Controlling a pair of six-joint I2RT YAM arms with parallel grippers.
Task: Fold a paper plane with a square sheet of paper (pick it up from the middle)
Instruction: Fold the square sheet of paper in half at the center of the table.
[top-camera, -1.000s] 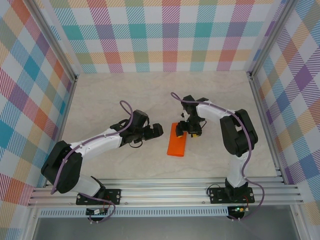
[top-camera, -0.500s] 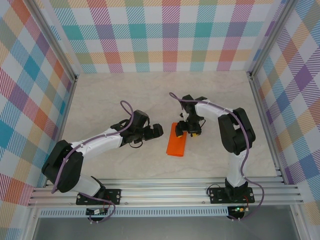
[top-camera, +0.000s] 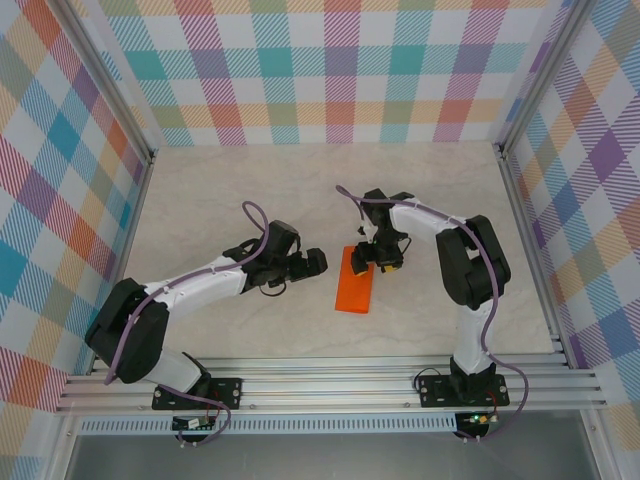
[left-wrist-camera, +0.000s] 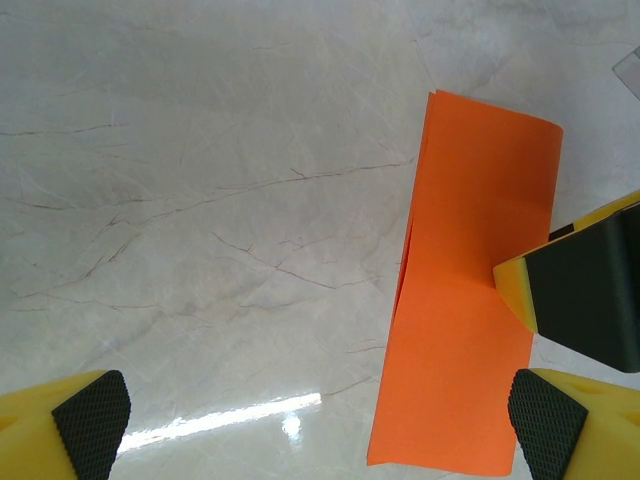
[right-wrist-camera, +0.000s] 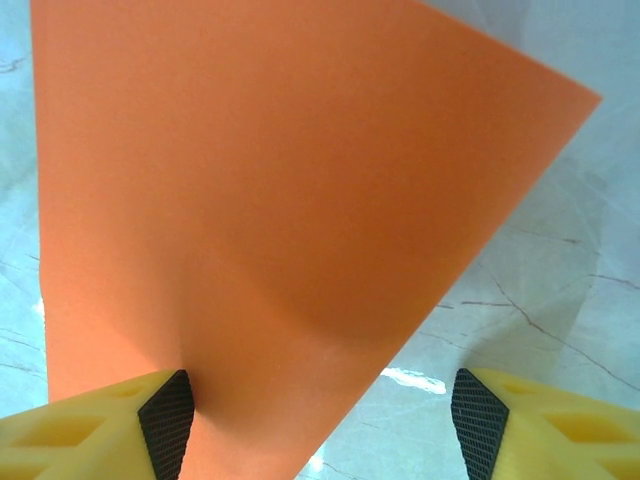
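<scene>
Reaching out from the near-left corner of the table (top-camera: 220, 190), the left arm is seen stretched low and almost straight toward the middle, with the left gripper (top-camera: 320, 262) pointed at the long side of the orange sheet of paper (top-camera: 355, 283) and stopped just short of it. The right arm is folded back on itself: up from the near-right corner, sharp bend at the elbow, then turned back toward the middle so the right gripper (top-camera: 375, 263) is hung over the far end of the sheet. The sheet is found around the middle of the table, a touch toward the right edge, folded into a narrow strip running near to far. From the left wrist, a doubled layer can be made out along the strip's long edge, which is lost from above; the left jaws are spread wide, pads (left-wrist-camera: 92, 410) at the two bottom corners, nothing between them but table and paper. From the right wrist, the jaws are shown parted, with one pad (right-wrist-camera: 168, 420) set right at the paper and the other over bare table. Whether that pad is actually pressed on the sheet can't be told. The strip's far end is covered by the right gripper in the top view, and in the right wrist view the sheet is cut off at the top and bottom.
</scene>
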